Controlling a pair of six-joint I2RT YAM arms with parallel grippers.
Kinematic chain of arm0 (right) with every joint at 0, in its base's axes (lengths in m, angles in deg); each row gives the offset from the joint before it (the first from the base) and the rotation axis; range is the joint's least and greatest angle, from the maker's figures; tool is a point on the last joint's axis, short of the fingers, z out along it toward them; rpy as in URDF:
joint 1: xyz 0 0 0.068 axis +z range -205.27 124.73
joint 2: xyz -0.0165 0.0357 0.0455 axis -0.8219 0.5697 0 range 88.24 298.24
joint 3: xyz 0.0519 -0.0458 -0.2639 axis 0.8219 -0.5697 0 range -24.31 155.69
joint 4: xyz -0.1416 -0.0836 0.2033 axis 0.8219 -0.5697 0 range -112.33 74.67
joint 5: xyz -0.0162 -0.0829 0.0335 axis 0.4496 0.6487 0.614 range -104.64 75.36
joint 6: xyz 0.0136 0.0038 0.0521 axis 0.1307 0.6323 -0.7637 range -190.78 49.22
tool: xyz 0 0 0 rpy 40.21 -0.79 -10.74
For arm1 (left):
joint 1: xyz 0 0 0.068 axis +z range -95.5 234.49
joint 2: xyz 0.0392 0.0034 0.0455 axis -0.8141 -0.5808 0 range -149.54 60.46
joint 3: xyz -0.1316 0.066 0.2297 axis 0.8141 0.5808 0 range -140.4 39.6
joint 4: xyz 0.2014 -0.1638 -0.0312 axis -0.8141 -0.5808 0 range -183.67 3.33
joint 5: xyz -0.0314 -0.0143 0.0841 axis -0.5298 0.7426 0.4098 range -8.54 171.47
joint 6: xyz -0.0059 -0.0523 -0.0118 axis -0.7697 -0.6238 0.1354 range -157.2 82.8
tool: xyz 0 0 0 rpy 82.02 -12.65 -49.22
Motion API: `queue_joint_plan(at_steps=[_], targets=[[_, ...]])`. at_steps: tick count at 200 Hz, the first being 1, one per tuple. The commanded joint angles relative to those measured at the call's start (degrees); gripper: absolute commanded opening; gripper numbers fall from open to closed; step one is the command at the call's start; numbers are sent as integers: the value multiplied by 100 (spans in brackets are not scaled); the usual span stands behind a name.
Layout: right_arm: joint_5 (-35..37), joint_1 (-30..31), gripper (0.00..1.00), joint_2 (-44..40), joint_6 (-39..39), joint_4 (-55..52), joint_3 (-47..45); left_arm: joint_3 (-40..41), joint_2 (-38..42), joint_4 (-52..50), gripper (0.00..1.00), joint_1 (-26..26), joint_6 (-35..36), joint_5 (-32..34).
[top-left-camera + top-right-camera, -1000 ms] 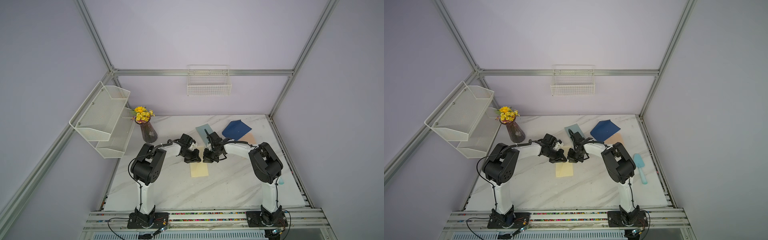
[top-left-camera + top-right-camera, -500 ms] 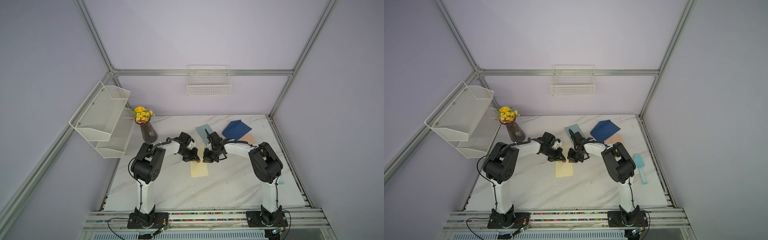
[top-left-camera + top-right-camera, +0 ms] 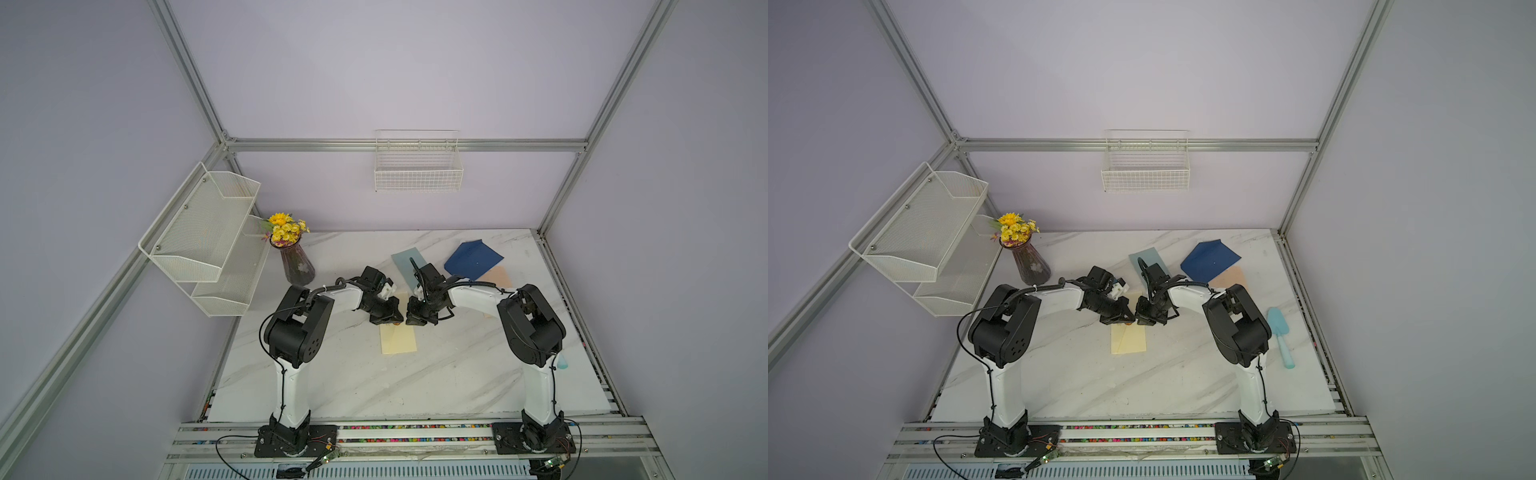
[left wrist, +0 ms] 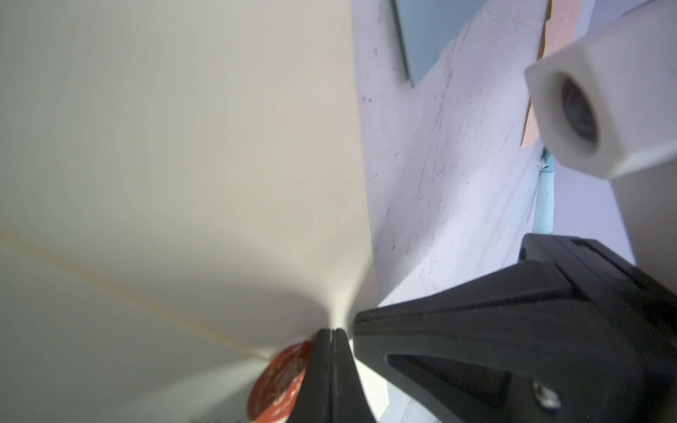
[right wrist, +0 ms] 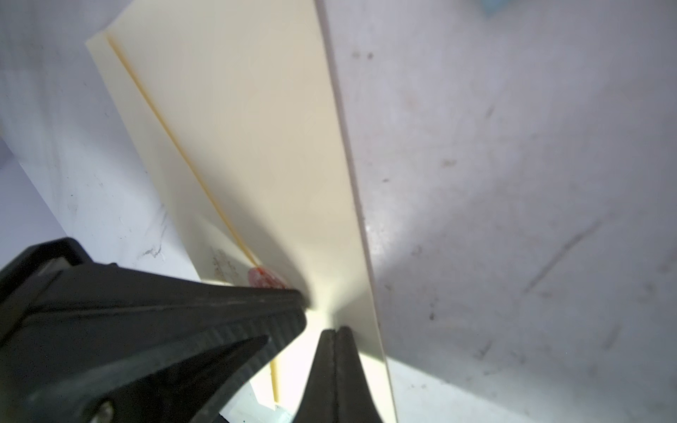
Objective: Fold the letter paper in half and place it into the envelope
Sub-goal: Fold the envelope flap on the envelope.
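A cream envelope [image 3: 398,340] with a red seal [image 5: 263,277] lies mid-table in both top views [image 3: 1128,340]. Both arms meet over its far half. My left gripper [image 4: 332,331] is shut on a thin cream layer that rises close to its camera, just beside the seal [image 4: 278,381]. My right gripper [image 5: 335,329] is shut on the same cream layer near the envelope's long edge [image 5: 344,146]. The two grippers sit tip to tip [image 3: 397,321] [image 3: 409,320]. I cannot tell whether the pinched layer is the flap or letter paper.
At the back of the table lie a light blue sheet [image 3: 409,259], a dark blue folded sheet [image 3: 473,259] and a peach sheet [image 3: 496,276]. A vase of yellow flowers [image 3: 297,266] stands back left under a wire shelf [image 3: 208,232]. A teal trowel [image 3: 1281,336] lies right.
Almost nothing. Both grippers stay shut at the same spot on the envelope. The left wrist has shifted only slightly.
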Motion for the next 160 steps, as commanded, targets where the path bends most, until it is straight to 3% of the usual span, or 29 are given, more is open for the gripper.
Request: queue_joint_plan(at_steps=[1,80,160], targets=[[338,-32,0,241,-57,-204,-236,256,-114,-513,0,254,123,793],[319,-54,0,176,-5,-204,-285,-321,-555,-587,0,-165,14,733],[286,-102,0,168,14,-162,-369,296,-244,-804,0,-105,461,874]])
